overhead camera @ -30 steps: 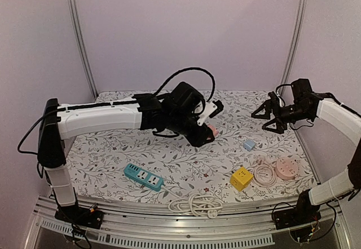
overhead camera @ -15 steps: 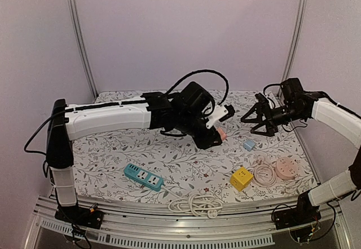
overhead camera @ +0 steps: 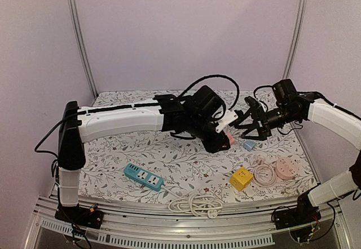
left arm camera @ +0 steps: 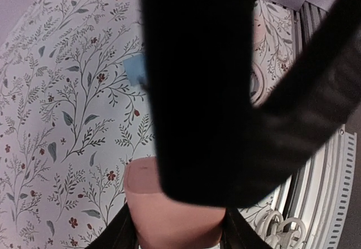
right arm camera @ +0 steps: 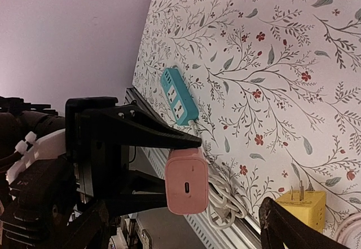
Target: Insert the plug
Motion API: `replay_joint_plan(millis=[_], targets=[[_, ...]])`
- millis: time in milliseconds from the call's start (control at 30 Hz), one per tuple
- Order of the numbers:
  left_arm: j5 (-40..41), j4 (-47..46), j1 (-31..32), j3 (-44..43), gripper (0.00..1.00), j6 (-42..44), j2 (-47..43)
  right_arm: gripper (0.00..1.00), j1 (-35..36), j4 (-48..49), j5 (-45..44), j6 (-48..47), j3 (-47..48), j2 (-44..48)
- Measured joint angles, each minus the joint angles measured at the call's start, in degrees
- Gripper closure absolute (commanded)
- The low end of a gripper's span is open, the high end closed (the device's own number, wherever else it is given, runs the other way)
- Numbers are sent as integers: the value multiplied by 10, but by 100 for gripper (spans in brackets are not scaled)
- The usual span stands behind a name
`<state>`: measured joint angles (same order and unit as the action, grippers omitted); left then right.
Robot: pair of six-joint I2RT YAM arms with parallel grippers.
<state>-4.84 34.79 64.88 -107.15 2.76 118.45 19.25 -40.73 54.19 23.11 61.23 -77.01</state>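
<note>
A pink plug hangs above the table right of centre, with my left gripper shut on it. In the right wrist view the plug shows its end face with a small port, clamped between the left gripper's black fingers. My right gripper is open and faces the plug at close range; its fingers stand wide on either side without touching. In the left wrist view the plug fills the bottom, and the black right gripper hides much of the frame. A teal power strip lies at the front left.
A small blue adapter lies under the grippers. A yellow cube adapter, a coiled cord and a pink round socket sit at the front right. A white cable bundle lies on the table's front edge.
My left arm has carried the pink plug to the right. My right gripper has moved left towards it, and the two now meet right of centre.
</note>
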Motion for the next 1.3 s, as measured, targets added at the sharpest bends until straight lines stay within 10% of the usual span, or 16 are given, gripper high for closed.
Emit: replay_joint_plan(millis=[1300], targets=[[3, 10, 24, -35, 100, -7, 24, 44, 37, -27, 51, -28, -7, -40]])
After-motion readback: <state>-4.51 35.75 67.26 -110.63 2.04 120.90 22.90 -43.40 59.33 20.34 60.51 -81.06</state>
